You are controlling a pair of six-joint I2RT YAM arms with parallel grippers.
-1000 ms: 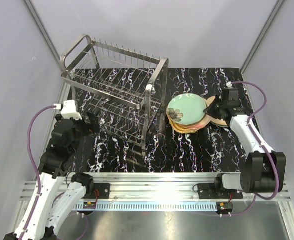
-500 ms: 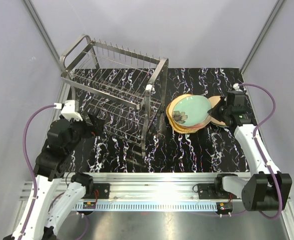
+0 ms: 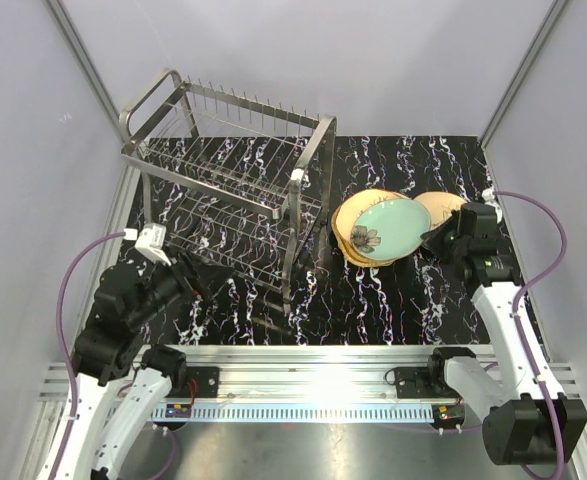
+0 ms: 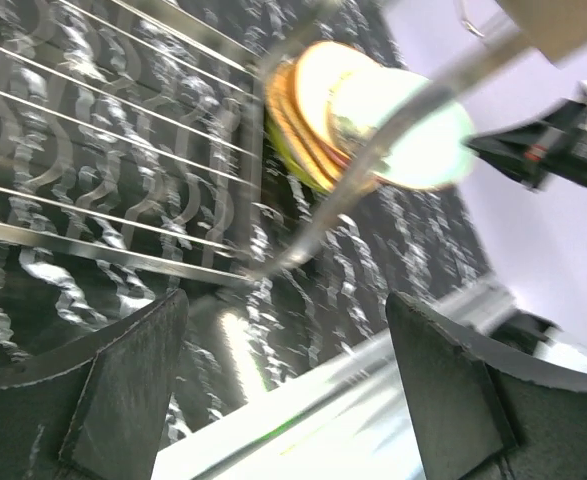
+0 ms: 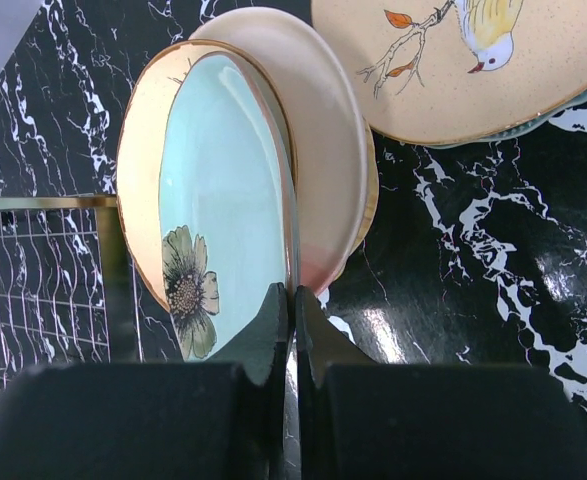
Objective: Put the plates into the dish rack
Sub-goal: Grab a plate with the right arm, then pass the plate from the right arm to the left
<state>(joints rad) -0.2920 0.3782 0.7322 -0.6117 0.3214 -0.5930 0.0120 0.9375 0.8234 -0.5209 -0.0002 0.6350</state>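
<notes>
**A:** Which step is the robot at?

**B:** The pick-up, it seems. The dish rack (image 3: 209,182) carries no plate. The stack of plates (image 3: 351,248) lies just beside the rack's right end. The mint-green plate (image 5: 223,190) is on top and a bird plate (image 5: 453,60) is farther from the rack.

**A:** And the hands?

**B:** The right gripper (image 5: 294,305) is on the side of the mint-green plate away from the rack. Its fingers are pressed almost together and pinch the plate's rim. The left gripper (image 4: 285,330) is moving at the rack's near left corner with its fingers spread, holding nothing.

**A:** What does the next move need?

**B:** Probably a lift that tips the plate on edge. Then it must travel toward the rack and go down between two prongs without slipping from such a thin grip.
</notes>
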